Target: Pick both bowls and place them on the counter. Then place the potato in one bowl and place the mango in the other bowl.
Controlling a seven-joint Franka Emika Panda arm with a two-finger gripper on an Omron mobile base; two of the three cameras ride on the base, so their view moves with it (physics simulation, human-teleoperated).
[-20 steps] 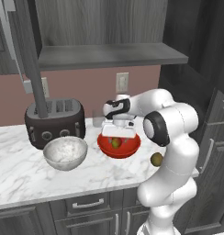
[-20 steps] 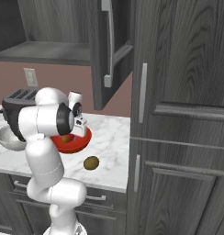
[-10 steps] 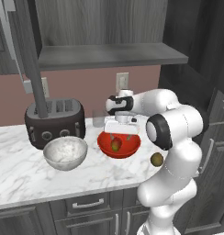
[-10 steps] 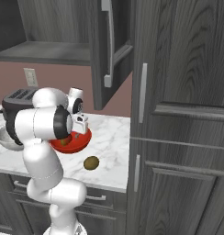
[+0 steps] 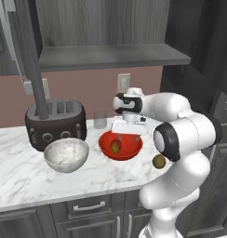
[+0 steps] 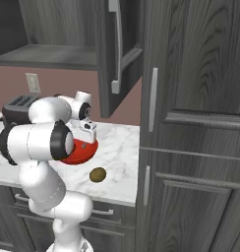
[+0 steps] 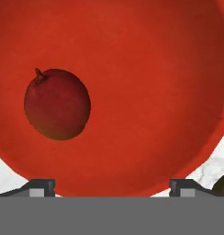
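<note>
The mango (image 7: pixel 57 104) lies loose inside the red bowl (image 5: pixel 129 149), toward one side of its floor, stem nub showing in the hand view; nothing touches it. From the left base view the fruit (image 5: pixel 115 146) sits in the bowl's left half. The red bowl stands on the tabletop (image 5: pixel 22 176), right of the middle, set back from the front edge. Just left of it, apart from it, stands the marbled bowl (image 5: pixel 66 154), upright. The potato (image 5: pixel 158 161) lies on the tabletop to the right of the red bowl, near the front edge, outside either bowl; in the right base view it (image 6: pixel 97 174) rests on bare marble in front of the red bowl (image 6: pixel 81 152).

The jaws (image 5: pixel 126 138) hang over the red bowl, pointing down into it, spread wide with nothing between them. In the hand view the two fingertips (image 7: pixel 40 187) stand far apart at the near rim of the bowl (image 7: pixel 150 69), clear of the mango.

Behind the marbled bowl sits a dark toaster (image 5: pixel 55 123) against the wall. A clear glass (image 5: pixel 100 120) stands behind the red bowl, beside the toaster. Above runs a dark shelf (image 5: pixel 110 55).
</note>
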